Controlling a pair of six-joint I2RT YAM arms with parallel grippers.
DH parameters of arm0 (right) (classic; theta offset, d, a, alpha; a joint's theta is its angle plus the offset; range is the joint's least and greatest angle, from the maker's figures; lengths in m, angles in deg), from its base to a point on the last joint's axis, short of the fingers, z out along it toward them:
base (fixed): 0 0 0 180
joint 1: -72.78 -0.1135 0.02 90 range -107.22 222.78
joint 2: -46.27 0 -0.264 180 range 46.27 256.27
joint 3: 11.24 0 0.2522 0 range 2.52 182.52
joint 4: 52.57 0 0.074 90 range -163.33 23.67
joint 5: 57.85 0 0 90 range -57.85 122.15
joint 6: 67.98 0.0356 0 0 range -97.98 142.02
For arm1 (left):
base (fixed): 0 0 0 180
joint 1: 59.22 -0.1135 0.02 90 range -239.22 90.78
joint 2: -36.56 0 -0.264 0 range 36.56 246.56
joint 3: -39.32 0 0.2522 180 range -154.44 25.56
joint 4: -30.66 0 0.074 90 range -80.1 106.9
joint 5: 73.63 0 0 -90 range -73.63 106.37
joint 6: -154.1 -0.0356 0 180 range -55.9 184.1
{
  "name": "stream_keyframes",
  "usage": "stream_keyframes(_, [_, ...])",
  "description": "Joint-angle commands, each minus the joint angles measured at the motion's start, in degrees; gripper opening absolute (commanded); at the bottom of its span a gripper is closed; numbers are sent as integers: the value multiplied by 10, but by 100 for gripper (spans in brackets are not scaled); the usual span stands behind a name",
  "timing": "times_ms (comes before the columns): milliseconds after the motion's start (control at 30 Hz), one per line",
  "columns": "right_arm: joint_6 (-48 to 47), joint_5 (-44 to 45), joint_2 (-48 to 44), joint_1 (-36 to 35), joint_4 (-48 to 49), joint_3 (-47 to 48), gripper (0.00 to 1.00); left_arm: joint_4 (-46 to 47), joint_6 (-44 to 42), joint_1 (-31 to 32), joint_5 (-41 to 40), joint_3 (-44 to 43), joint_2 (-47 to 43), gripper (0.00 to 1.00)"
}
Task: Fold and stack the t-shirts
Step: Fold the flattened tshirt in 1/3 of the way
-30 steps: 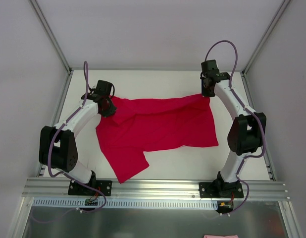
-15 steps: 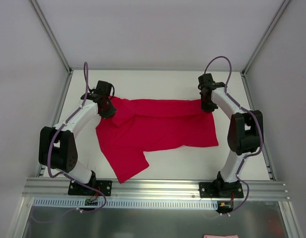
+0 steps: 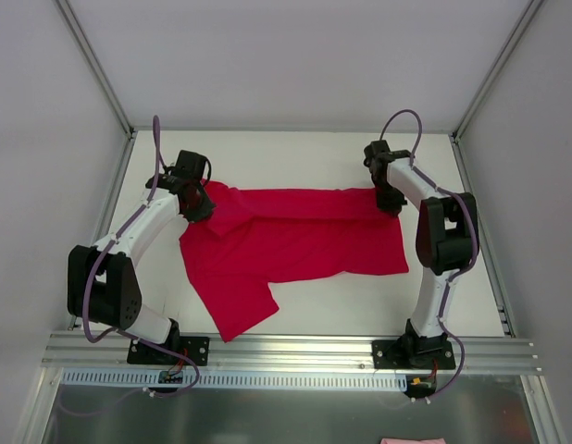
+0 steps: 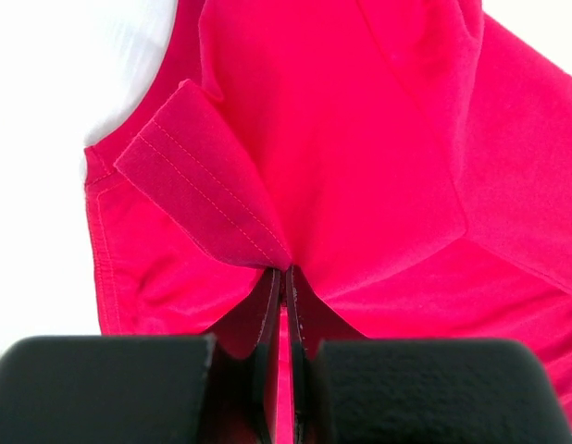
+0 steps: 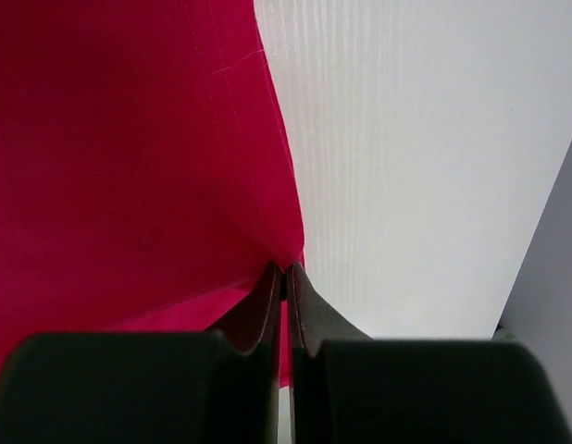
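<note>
Pinching left: my left tool [image 4: 284,273] clamped on a t-shirt [image 3: 295,236] fold, beside a stitched hem flap [image 4: 198,190].
Pinching right: my right tool [image 5: 285,268] clamped on its far right corner.
Top view only: whole shirt partly folded over on the tabletop [image 3: 314,153].

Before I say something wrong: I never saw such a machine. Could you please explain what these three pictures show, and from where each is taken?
These are two black-and-white robot arms bolted at the near edge of a white table. The wide picture comes from a fixed camera above and behind them. The two close pictures come from a camera on each wrist, looking along that arm's fingers. On the table lies a plain crimson-red short-sleeved t-shirt of thin fabric, partly folded over. The left end effector is shut on cloth beside a stitched hem; the right end effector is shut on the shirt's far right corner.
</note>
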Motion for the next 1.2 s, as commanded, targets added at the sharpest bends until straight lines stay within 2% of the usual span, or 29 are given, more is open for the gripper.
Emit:
stream_keyframes(0, [4, 37, 3, 0, -37, 40, 1, -23, -14, 4, 8, -11, -23, 0])
stream_keyframes(100, [4, 39, 12, 1, -43, 49, 1, -21, -16, 3, 17, -10, -17, 0])
stream_keyframes(267, [2, 38, 18, 9, -46, 53, 1, -26, -25, 4, 86, -22, 19, 0])
stream_keyframes(500, [2, 24, 22, 21, -51, 61, 2, -48, -10, 10, 81, -26, 23, 0])
stream_keyframes(533, [2, 20, 23, 22, -53, 61, 11, -54, -9, 10, 81, -27, 24, 4])
stream_keyframes(567, [2, 17, 22, 23, -50, 59, 24, -56, -7, 11, 81, -28, 27, 17])
stream_keyframes(600, [2, 11, 17, 23, -48, 58, 42, -58, -7, 11, 81, -30, 26, 41])
stream_keyframes(667, [1, 11, 6, 23, -32, 49, 49, -62, -4, 12, 81, -32, 26, 49])
stream_keyframes(700, [0, 9, 2, 23, -26, 46, 63, -62, -4, 13, 80, -35, 24, 55])
stream_keyframes(733, [-2, 9, -5, 23, -21, 47, 72, -63, 0, 13, 79, -37, 23, 72])
stream_keyframes(767, [-1, 9, -10, 22, -18, 48, 77, -68, 0, 13, 77, -41, 21, 74])
stream_keyframes(833, [-2, 2, -25, 23, 4, 44, 79, -64, 0, 13, 76, -50, 18, 75])
stream_keyframes(900, [0, -17, -34, 24, 15, 42, 75, -59, 0, 13, 73, -60, 17, 72])
stream_keyframes(933, [3, -27, -37, 27, 25, 41, 48, -56, -4, 14, 70, -64, 18, 70])
stream_keyframes(967, [13, -40, -38, 28, 27, 45, 17, -53, -6, 14, 68, -67, 24, 63])
stream_keyframes(1000, [17, -50, -38, 30, 29, 47, 1, -46, -7, 13, 66, -74, 30, 56])
stream_keyframes(1033, [19, -64, -38, 32, 34, 48, 1, -39, -13, 13, 66, -76, 35, 50])
stream_keyframes(1067, [23, -72, -38, 33, 36, 51, 1, -33, -14, 13, 65, -79, 52, 40])
stream_keyframes(1100, [26, -78, -39, 33, 37, 58, 1, -26, -16, 14, 63, -84, 62, 12])
stream_keyframes(1133, [26, -89, -40, 34, 40, 62, 1, -22, -17, 13, 60, -87, 71, 0])
stream_keyframes(1167, [26, -105, -39, 34, 43, 65, 1, -17, -16, 13, 54, -90, 89, 0])
